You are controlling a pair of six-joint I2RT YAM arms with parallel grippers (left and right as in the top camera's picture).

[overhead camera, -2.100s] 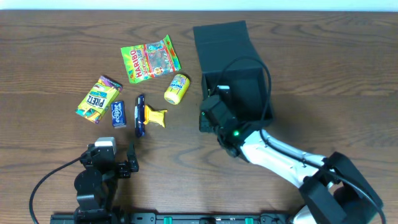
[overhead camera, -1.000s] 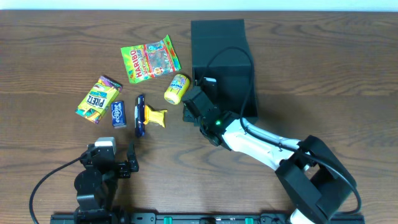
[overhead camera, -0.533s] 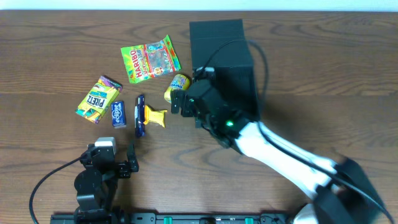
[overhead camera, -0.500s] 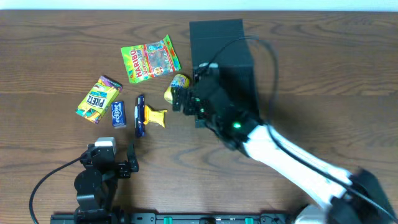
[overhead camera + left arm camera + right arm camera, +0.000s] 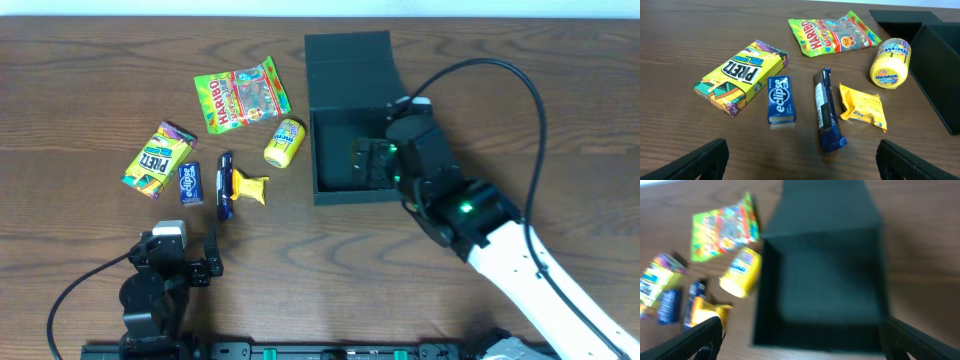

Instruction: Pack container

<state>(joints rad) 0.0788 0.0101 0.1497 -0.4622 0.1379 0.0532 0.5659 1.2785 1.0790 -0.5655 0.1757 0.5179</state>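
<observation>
Six snacks point(image 5: 241, 94) lie left of the open, empty container point(image 5: 340, 165), mid-table; left gripper point(image 5: 804, 157) and right gripper point(image 5: 378, 162) gape, holding nothing; reaching for the yellow tub point(image 5: 284, 142) beside its wall, we risk shoving the container or rolling the tub.

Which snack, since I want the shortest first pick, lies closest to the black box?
The yellow Mentos tub, lying on its side beside the left wall of the container; the Haribo bag, Pretz box and other packets lie farther left.
</observation>
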